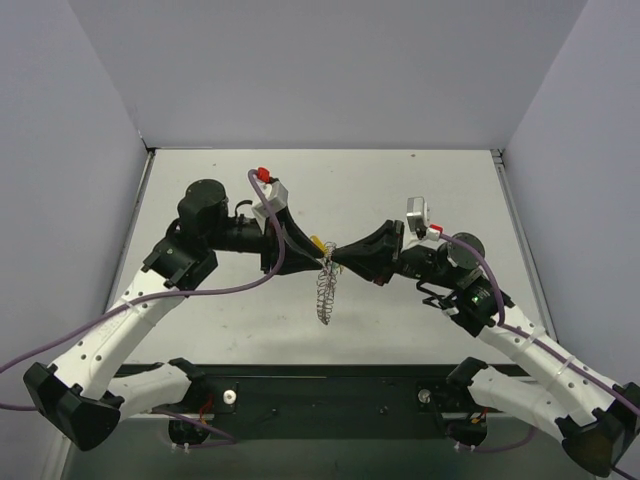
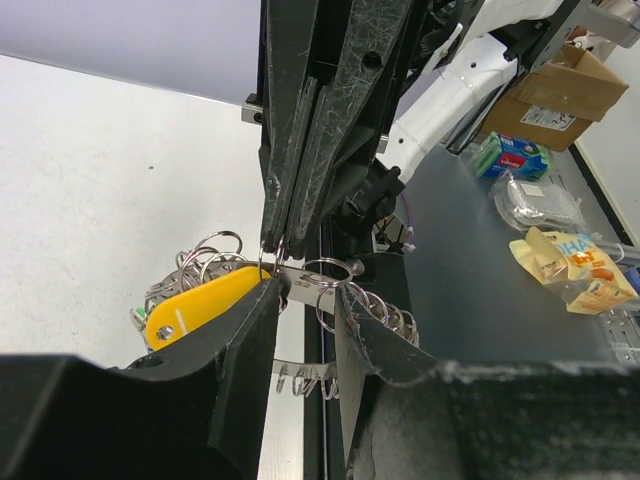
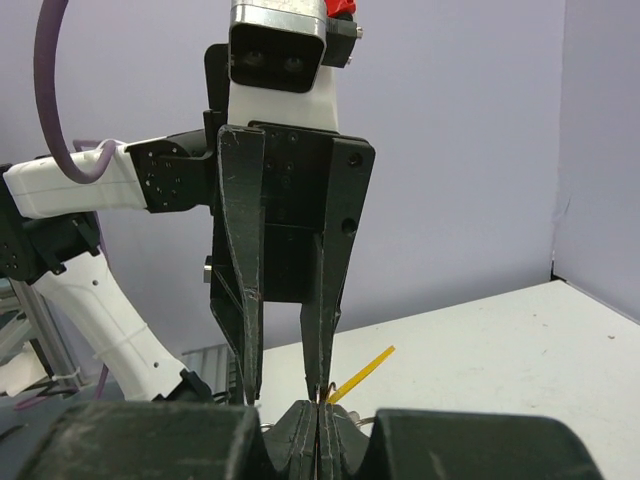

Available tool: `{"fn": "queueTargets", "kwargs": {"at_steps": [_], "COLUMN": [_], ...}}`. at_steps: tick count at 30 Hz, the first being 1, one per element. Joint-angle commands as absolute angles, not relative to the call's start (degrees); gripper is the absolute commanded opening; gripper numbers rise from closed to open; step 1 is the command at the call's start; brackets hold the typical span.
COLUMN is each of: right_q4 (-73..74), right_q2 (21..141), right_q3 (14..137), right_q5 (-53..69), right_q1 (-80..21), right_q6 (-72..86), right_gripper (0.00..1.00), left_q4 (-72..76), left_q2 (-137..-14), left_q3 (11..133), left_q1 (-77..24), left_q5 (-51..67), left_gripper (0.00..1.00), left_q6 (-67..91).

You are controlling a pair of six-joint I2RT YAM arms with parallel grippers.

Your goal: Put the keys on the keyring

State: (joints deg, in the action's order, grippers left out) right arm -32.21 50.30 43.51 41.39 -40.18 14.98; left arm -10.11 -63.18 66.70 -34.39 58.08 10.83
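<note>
Both grippers meet above the table's middle. The keyring [image 1: 324, 288], a silvery coil, hangs down from where they meet; its loops [image 2: 395, 315] drape over my left gripper's right finger. A key with a yellow head [image 2: 200, 305] [image 1: 317, 243] lies crosswise in my left gripper [image 2: 305, 300] [image 1: 320, 251]: its metal blade [image 2: 305, 277] bridges the gap between the part-spread fingers, and the head sticks out past the left finger. My right gripper [image 3: 318, 415] [image 1: 336, 253] is shut, its tips [image 2: 275, 243] pinching a thin wire ring of the keyring beside the key's head. Other keys are hidden.
Grey walls enclose the white table [image 1: 420, 200] on three sides. A black rail [image 1: 330, 395] runs along the near edge between the arm bases. Off the table, a cardboard box [image 2: 565, 90] and snack packets [image 2: 570, 265] lie on a dark surface.
</note>
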Motion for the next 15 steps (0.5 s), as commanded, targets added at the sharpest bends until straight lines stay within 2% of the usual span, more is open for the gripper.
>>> {"fn": "queueTargets", "kwargs": {"at_steps": [1, 15], "right_q4": [-44.2, -44.7], "right_q2": [50.3, 51.4], "right_q3": [44.1, 44.4], "right_q5": [43.8, 45.2], "right_q1": [-40.3, -40.1], "right_q6": [16.3, 16.9], "right_gripper": [0.00, 0.00], "left_q4": [-7.1, -10.2], "left_q2": [-64.1, -65.5], "left_q3": [69.6, 71.8], "left_q1": [-34.3, -34.2], "left_q5": [59.9, 54.9], "left_gripper": [0.39, 0.39], "left_q6": [12.0, 8.9]}}
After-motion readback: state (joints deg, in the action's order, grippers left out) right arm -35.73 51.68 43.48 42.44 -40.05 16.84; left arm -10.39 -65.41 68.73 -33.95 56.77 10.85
